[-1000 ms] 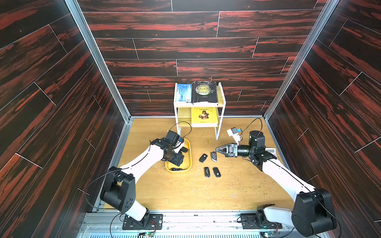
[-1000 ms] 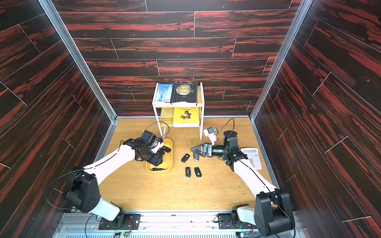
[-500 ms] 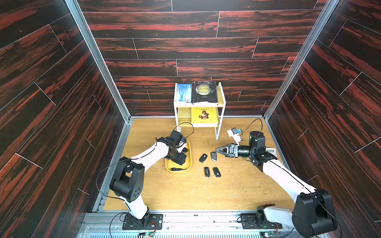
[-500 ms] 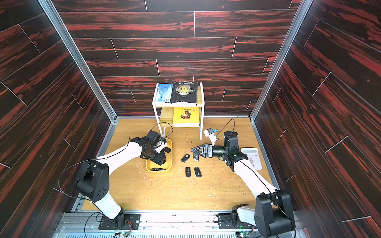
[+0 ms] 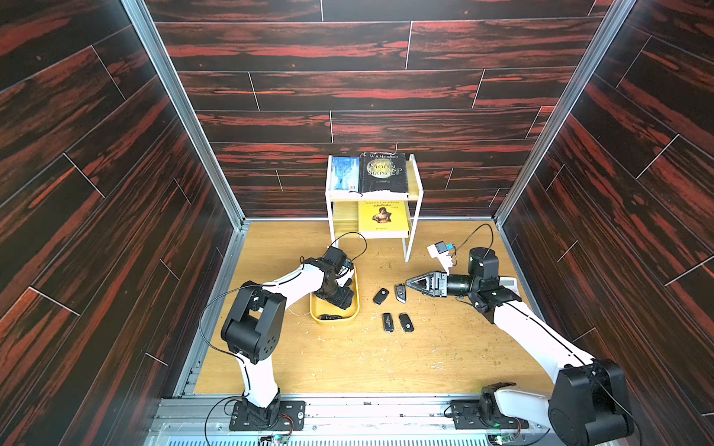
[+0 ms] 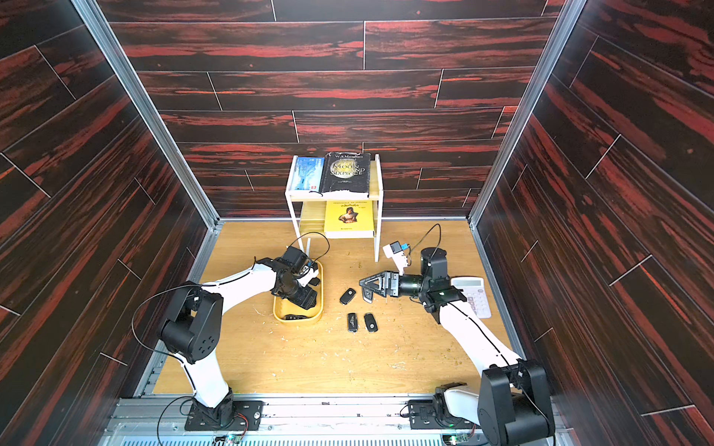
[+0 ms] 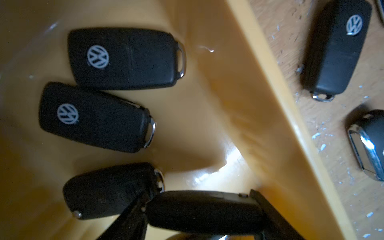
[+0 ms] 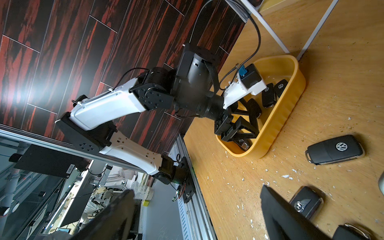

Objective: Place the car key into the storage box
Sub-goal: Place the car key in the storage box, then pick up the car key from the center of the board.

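The storage box (image 5: pixel 335 319) is a shallow yellow tray left of centre, seen in both top views (image 6: pixel 297 321). My left gripper (image 5: pixel 340 299) reaches down into it, shut on a black car key (image 7: pixel 203 212) held across the fingertips (image 7: pixel 268 209), low over the tray floor. Four more key fobs (image 7: pixel 124 58) lie flat inside, next to the tray's wall (image 7: pixel 270 83). My right gripper (image 5: pixel 409 284) hovers open beside several key fobs (image 5: pixel 400 293) on the table. Between its fingers (image 8: pixel 278 212) there is nothing. The right wrist view shows the tray (image 8: pixel 280 116) and the held key (image 8: pixel 254 108).
A white two-tier shelf (image 5: pixel 371 193) with books stands at the back, its legs close behind the tray. A white calculator (image 6: pixel 473 295) lies by the right arm. Small chips litter the wooden table (image 5: pixel 347 359). Dark walls close in three sides.
The left arm's shoulder and elbow links have swung inward, while its gripper stays in the tray with the key. The right arm has not moved.
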Controlling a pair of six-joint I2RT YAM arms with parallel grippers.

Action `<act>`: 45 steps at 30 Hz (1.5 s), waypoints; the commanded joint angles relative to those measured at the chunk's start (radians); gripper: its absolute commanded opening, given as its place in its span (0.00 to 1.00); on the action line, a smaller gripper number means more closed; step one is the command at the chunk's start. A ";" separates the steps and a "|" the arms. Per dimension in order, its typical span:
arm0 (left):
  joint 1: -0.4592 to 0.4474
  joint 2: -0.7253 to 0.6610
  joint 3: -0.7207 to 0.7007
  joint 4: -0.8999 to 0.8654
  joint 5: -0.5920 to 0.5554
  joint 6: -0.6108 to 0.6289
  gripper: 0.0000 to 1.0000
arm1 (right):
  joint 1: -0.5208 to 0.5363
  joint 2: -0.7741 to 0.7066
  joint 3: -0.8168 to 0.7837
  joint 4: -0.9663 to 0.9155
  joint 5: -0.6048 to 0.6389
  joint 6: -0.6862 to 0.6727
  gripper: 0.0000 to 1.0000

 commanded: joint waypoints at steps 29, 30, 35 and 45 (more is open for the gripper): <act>-0.001 -0.140 0.010 0.037 -0.041 -0.009 1.00 | -0.039 0.041 0.053 -0.074 0.220 -0.045 0.98; 0.000 -0.163 0.012 0.037 -0.047 -0.010 1.00 | -0.039 0.058 0.085 -0.094 0.228 -0.055 0.98; 0.000 -0.294 0.020 -0.009 -0.085 -0.030 1.00 | -0.031 0.221 0.336 -0.369 0.326 -0.095 0.98; 0.007 -0.532 0.115 -0.070 -0.042 -0.267 1.00 | 0.060 0.492 0.754 -0.962 1.035 -0.339 0.99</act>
